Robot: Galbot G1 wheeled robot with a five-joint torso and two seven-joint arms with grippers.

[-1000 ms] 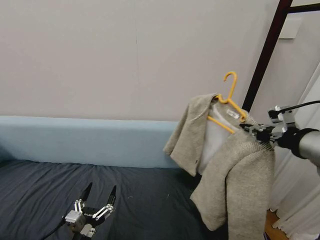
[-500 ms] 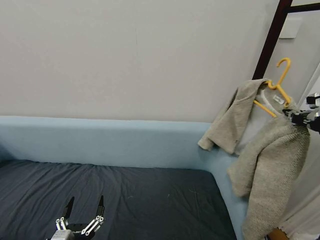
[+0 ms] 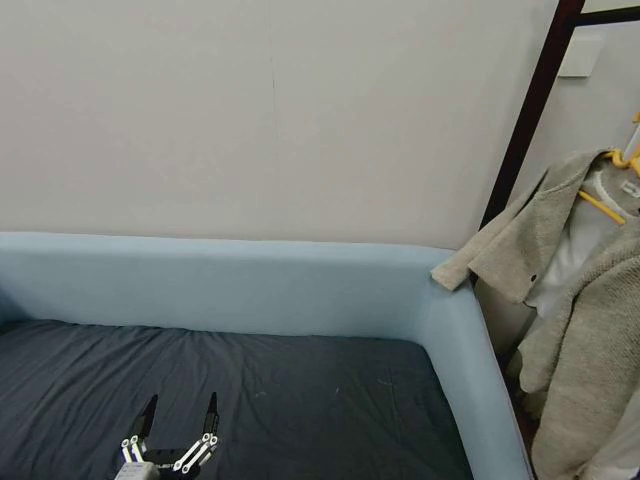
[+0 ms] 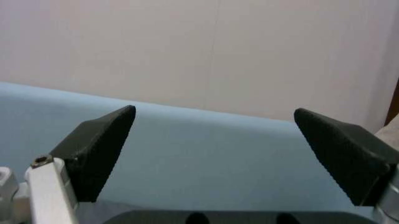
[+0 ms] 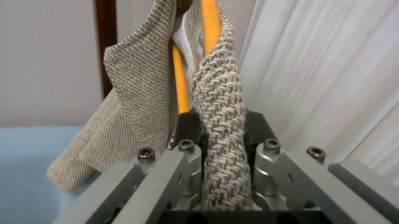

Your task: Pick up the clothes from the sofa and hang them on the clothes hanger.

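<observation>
- The left tool (image 3: 172, 440) hangs low over the dark seat of the sofa (image 3: 300, 285), its fingers spread wide.
- The right tool (image 5: 218, 140) is pinching the grey jacket (image 3: 580, 300), which sits on a yellow hanger (image 3: 603, 207).
- The jacket hangs past the sofa's end, beside a dark pole (image 3: 525, 110).

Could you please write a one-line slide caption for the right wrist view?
Right gripper clamped on the knitted grey cardigan draped over a yellow hanger, beside white curtains.
</observation>
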